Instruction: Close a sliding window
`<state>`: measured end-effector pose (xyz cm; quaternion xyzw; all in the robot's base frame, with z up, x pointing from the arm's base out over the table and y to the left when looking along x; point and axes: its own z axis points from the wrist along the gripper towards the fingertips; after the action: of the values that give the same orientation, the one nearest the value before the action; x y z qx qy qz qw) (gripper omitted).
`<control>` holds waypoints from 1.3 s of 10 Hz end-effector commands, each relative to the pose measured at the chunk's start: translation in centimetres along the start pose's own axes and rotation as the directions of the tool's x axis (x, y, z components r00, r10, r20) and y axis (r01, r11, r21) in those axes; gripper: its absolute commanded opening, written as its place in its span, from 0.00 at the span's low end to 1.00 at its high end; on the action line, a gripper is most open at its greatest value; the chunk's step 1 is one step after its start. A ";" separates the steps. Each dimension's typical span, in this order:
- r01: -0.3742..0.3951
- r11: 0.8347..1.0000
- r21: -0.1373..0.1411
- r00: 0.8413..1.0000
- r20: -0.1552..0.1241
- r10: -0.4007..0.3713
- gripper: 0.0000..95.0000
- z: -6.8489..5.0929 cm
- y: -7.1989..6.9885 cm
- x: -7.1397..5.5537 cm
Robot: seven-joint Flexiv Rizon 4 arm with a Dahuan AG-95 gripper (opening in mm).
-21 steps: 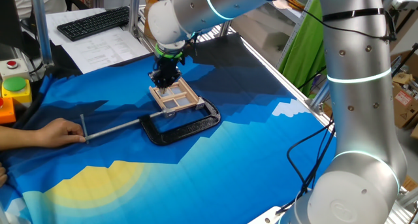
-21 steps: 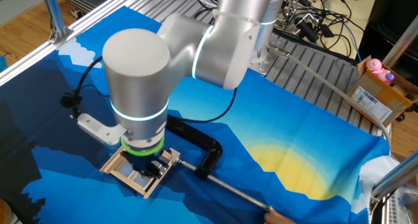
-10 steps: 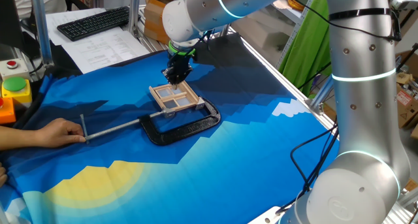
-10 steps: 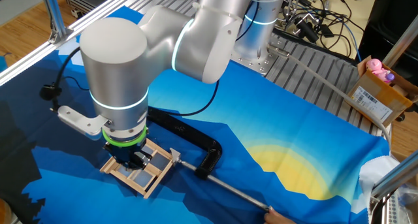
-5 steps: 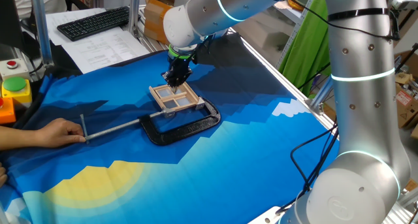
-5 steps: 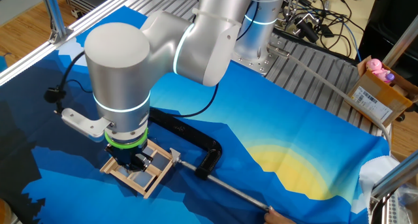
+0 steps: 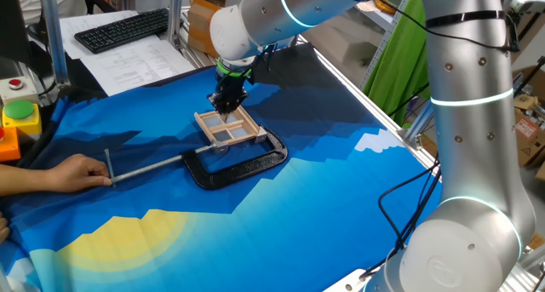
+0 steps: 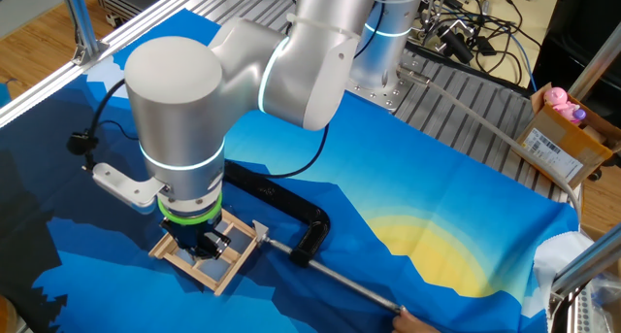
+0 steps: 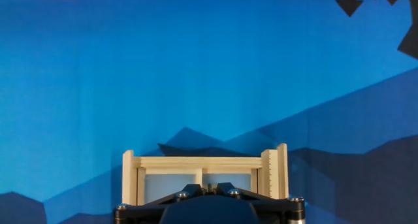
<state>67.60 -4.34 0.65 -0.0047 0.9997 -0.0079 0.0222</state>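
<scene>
The sliding window (image 7: 230, 128) is a small tan wooden frame with cross bars and greyish panes, lying flat on the blue cloth and held in a black C-clamp (image 7: 243, 166). My gripper (image 7: 227, 104) points down at the window's far edge, fingers together. In the other fixed view the gripper (image 8: 206, 246) stands on the window (image 8: 233, 262) and hides part of it. In the hand view the window (image 9: 202, 163) lies just beyond the gripper (image 9: 202, 185), whose two fingertips meet over the middle bar.
The clamp's metal rod (image 7: 149, 168) runs left to a person's hand (image 7: 64, 173) resting on the cloth. A keyboard (image 7: 123, 28) and papers lie at the back left, and a button box (image 7: 19, 113) stands at the left edge. Cables and a cardboard box (image 8: 558, 139) lie beyond the table.
My gripper has moved a little along the window's far edge and has barely shifted in the last half second. The clamp and the person's hand have stayed put.
</scene>
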 end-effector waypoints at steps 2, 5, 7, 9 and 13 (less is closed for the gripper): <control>0.017 1.000 0.004 1.000 -0.012 -0.016 0.00 -0.4 0.0 0.0; -0.052 0.991 -0.123 0.994 -0.104 0.040 0.00 -4.5 -0.8 0.3; -0.117 0.966 -0.232 0.982 -0.173 0.078 0.00 -7.9 -1.6 1.2; -0.150 0.963 -0.222 0.974 -0.199 0.106 0.00 -10.1 -2.0 3.1; -0.134 0.985 -0.111 0.979 -0.167 0.115 0.00 -11.1 -1.9 5.4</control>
<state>62.39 -6.11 11.28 0.0693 0.9875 0.1157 -0.0810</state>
